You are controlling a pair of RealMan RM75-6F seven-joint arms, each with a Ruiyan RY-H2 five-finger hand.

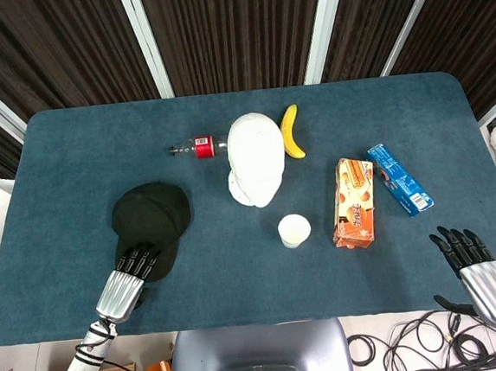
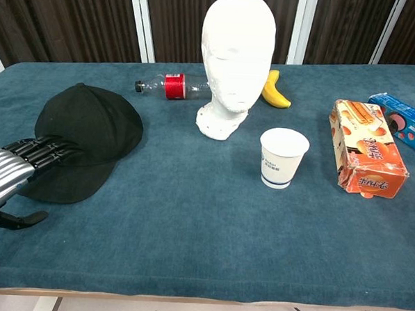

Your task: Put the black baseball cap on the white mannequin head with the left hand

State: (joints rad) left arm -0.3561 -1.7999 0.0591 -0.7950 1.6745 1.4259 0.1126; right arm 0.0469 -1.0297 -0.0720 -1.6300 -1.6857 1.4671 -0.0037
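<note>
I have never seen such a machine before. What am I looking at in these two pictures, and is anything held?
This is a robot with two arms, each ending in a hand, at a blue table. One camera looks down from its head, the other looks forward from its chest.

On the table lie a black cap, a white mannequin head, a bottle, a banana, a paper cup, an orange box and a blue box.

The left hand has its fingers on the cap's brim; whether it grips yet is unclear. The right hand is open and holds nothing.
</note>
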